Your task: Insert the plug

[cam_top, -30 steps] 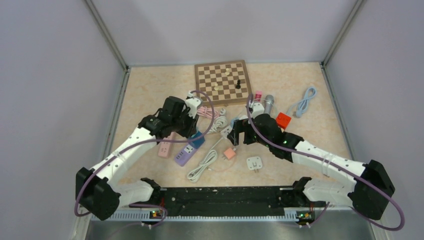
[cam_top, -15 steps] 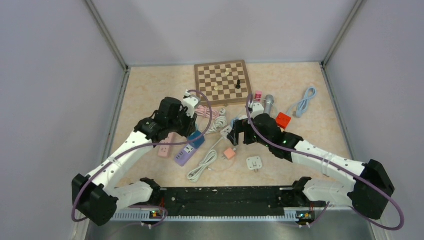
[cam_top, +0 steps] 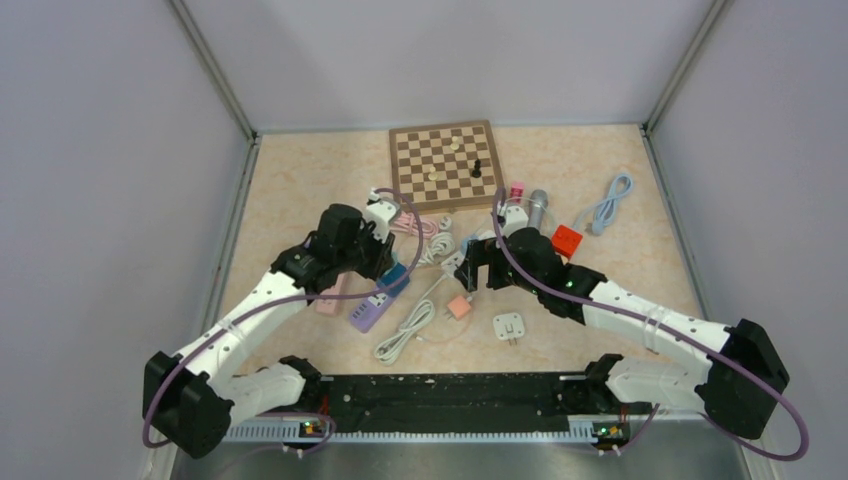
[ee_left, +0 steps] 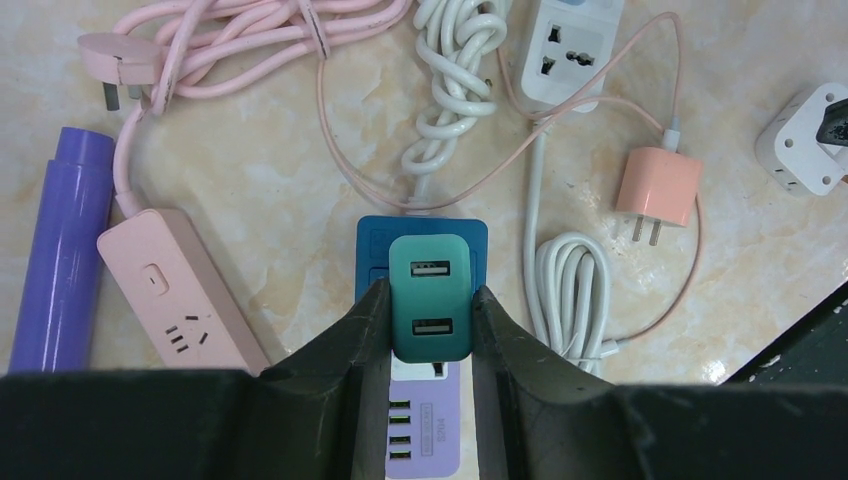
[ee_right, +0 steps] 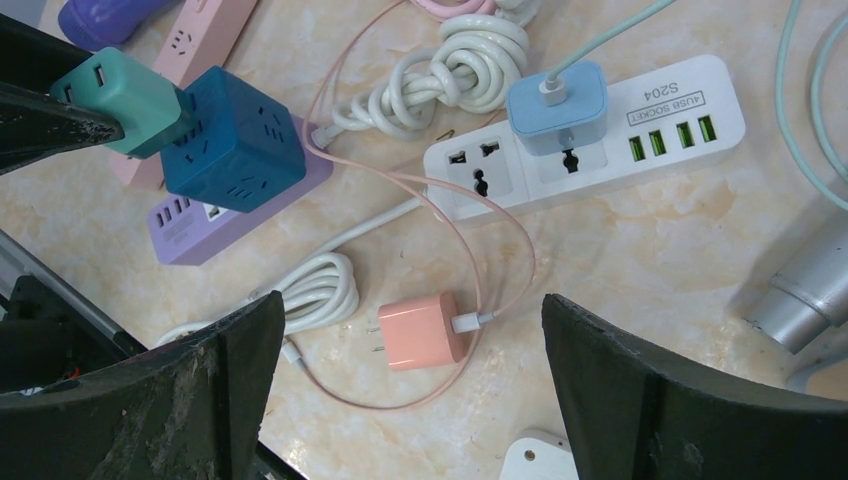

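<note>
**Top external view.** My left gripper (cam_top: 385, 268) sits over the cluster of power strips left of the surface's centre. My right gripper (cam_top: 470, 268) hangs just beside it, toward the centre. A chessboard (cam_top: 446, 165) lies at the far edge. A white plug adapter (cam_top: 509, 327) lies nearer the near edge. The plug itself is too small to make out here.

**Left wrist view.** My left fingers (ee_left: 378, 320) are clamped on both sides of a teal two-port USB charger (ee_left: 429, 297). It is pressed against a dark blue cube socket (ee_left: 420, 235). The prongs are hidden. A purple USB power strip (ee_left: 425, 445) lies under both; its small print is hard to read. A pink power strip (ee_left: 180, 315) lies to the left, and beside that a purple cylinder (ee_left: 60, 250). A pink charger (ee_left: 658, 187) lies to the right, its prongs toward the camera. Its thin pink cable loops around the cube's far side.

**Right wrist view.** My right gripper (ee_right: 412, 305) is spread wide and grips nothing. The pink charger (ee_right: 420, 333) lies on the surface between its fingers. The teal charger (ee_right: 120, 100) meets a side face of the cube socket (ee_right: 232, 135), tilted. A white power strip (ee_right: 600, 135) reads "USB SOCKET" and "S204", upside down. A light blue adapter (ee_right: 557, 107) is plugged into it.
</note>
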`<state>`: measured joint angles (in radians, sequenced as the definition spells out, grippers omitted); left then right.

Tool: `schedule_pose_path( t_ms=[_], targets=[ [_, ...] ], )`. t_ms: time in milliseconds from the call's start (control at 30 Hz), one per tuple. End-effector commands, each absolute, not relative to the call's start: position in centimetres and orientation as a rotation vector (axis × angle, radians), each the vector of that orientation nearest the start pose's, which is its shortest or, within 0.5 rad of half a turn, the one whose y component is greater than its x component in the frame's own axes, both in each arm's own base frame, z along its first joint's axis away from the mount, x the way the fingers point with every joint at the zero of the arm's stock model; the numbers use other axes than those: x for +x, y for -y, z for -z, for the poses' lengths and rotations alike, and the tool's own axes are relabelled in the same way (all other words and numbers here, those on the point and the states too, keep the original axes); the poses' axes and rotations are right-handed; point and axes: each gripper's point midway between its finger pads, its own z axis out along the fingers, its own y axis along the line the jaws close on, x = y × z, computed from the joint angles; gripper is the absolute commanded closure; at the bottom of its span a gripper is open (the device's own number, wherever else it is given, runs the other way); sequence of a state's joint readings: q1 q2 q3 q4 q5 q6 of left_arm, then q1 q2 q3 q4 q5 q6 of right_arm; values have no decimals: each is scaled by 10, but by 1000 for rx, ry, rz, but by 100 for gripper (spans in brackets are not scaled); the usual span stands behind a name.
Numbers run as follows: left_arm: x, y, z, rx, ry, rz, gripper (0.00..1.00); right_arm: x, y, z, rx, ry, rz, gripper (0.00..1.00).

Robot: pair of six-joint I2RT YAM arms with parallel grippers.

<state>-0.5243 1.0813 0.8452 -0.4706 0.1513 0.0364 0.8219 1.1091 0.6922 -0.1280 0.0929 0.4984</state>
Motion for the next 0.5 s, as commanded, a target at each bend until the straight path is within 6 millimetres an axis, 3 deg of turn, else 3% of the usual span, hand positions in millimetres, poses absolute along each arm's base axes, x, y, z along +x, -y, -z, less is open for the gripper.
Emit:
schedule_pose_path(
  t_ms=[0,200,467],
  targets=[
    [261,176,-167,698,-2136,417,100,235,-263,-156,-289,-2142,-709,4],
    [263,178,-188,678,-2079,434,100,234,-263,-155,-287,-2144,-714,4],
    [265,182,-175,671,-2095,455,100,233,-263,-153,-294,-2150,-716,4]
  ],
)
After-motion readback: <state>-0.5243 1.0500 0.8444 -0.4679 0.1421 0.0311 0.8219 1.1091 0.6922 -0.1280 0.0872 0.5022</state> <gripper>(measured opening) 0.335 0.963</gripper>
